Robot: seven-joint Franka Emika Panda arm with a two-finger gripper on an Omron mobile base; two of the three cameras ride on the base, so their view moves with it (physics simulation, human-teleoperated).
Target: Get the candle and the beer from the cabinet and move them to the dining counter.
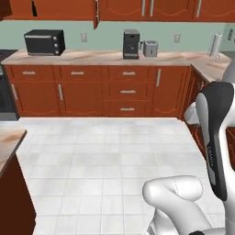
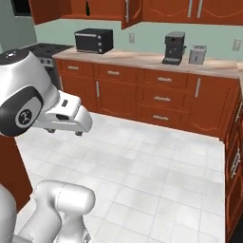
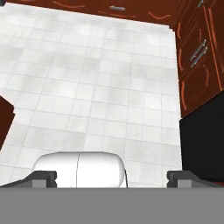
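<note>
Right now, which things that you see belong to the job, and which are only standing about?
For the job: beer, on the shelf of the open cabinet; gripper, open and empty.
Standing about: toaster oven, coffee machine, toaster, paper roll, all on the back counter.

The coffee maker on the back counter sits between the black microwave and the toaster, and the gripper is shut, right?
Not quite. The gripper is open: the hand view shows its fingertips standing far apart. The coffee maker does sit between the microwave and the toaster.
</note>
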